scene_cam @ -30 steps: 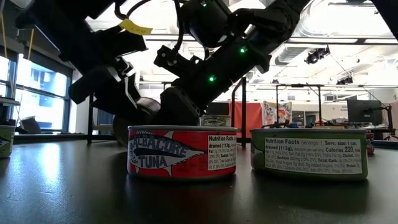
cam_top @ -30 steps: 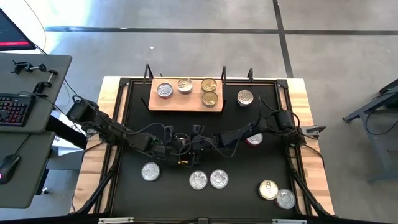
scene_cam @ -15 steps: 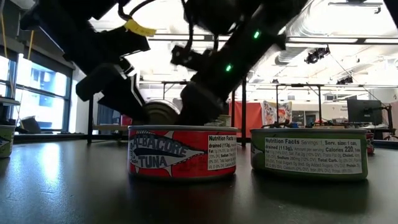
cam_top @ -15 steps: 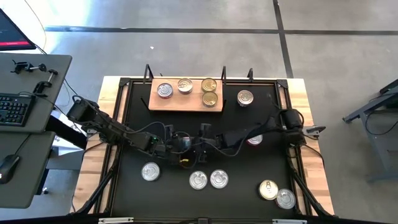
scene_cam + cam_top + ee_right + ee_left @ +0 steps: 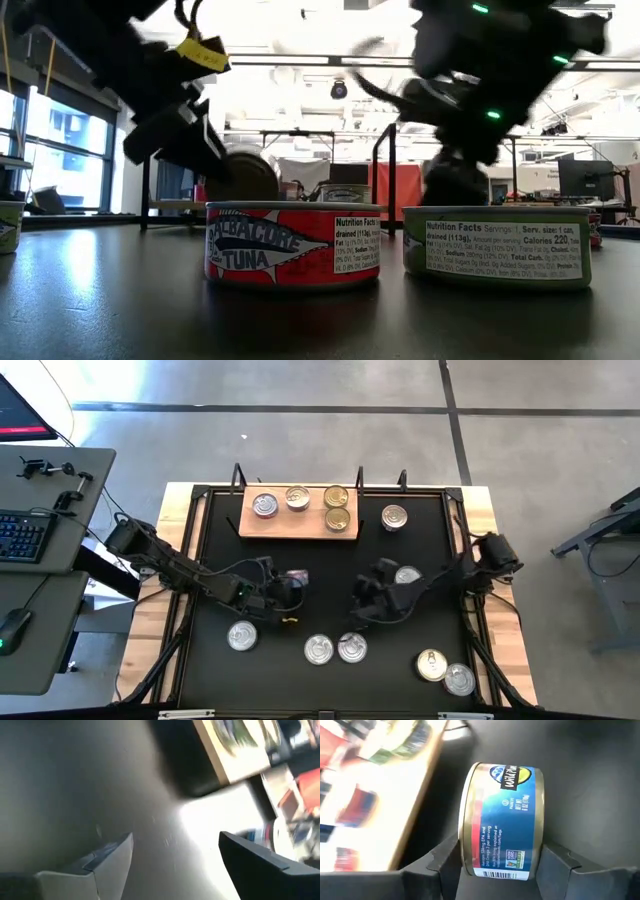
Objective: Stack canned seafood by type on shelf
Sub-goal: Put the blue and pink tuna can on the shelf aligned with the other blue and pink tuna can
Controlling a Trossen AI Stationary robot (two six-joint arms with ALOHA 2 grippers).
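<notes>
Fingers of the left gripper (image 5: 490,865) clamp a blue-labelled can (image 5: 502,820) turned on its edge, one finger against each flat face, as the left wrist view shows; the shelf (image 5: 380,810) lies blurred to one side of it.

From the high view, the left gripper (image 5: 290,582) sits just left of the counter's (image 5: 330,560) centre with the can (image 5: 297,577) in it, and the shelf (image 5: 298,523) lies toward 12 o'clock, already carrying four cans (image 5: 265,506). The right gripper (image 5: 362,608) hovers right of centre, toward 4 o'clock from the left one, near a silver can (image 5: 407,574). Loose cans (image 5: 320,650) wait along the 6 o'clock edge.

At counter level, the left gripper (image 5: 215,175) holds its can (image 5: 243,177) clear of the surface behind a red tuna tin (image 5: 292,244); a green-labelled tin (image 5: 497,246) stands beside it.

In the right wrist view the right fingers (image 5: 110,857) stand wide apart with nothing between them.

To do this step well, I judge the can should be carried to the shelf, turned flat, and matched to its own kind before release.
</notes>
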